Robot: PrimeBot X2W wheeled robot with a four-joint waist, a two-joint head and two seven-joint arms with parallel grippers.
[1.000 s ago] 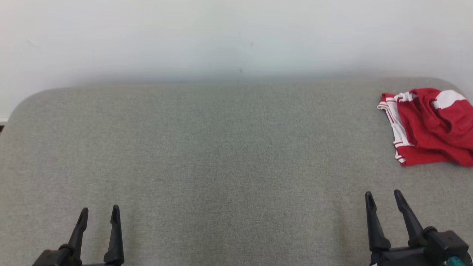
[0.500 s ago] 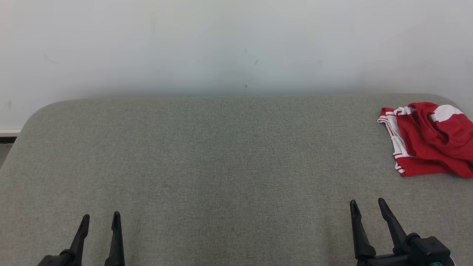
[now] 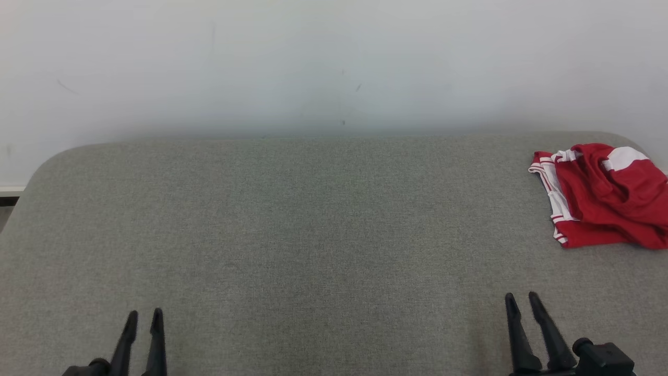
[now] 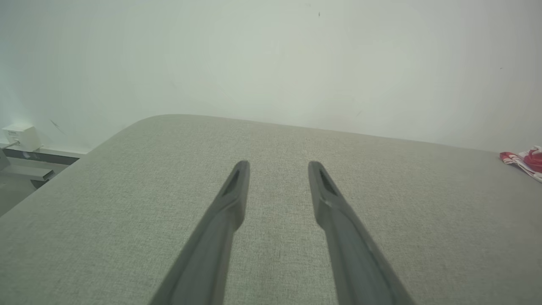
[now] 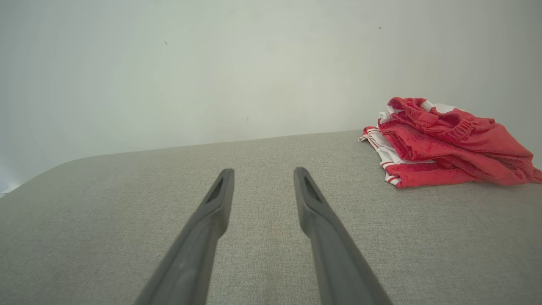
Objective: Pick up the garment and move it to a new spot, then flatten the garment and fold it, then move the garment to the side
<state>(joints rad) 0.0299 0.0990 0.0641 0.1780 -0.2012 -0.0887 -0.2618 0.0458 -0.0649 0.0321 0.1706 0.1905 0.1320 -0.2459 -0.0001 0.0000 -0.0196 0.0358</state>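
Note:
The garment (image 3: 605, 196) is red with white stripes and lies folded in a loose pile at the far right of the grey table (image 3: 313, 219). In the right wrist view the garment (image 5: 440, 144) sits ahead and to the right. A corner of the garment (image 4: 525, 161) peeks in at the right edge of the left wrist view. My left gripper (image 3: 143, 315) hovers low at the near left, open, with nothing between its fingers. Near the front right my right gripper (image 3: 522, 298) is open and empty, well short of the garment. Between the jaws of both grippers (image 4: 278, 164) (image 5: 263, 171) I see bare table.
A white wall (image 3: 334, 62) runs right behind the table's far edge. The table has rounded far corners. Off its left edge, a white box (image 4: 19, 136) sits on a low ledge by the wall.
Both grippers' fingers have drawn closer together and sit lower in the head view. The head camera has tilted up a little, so the table and garment show lower in the picture.

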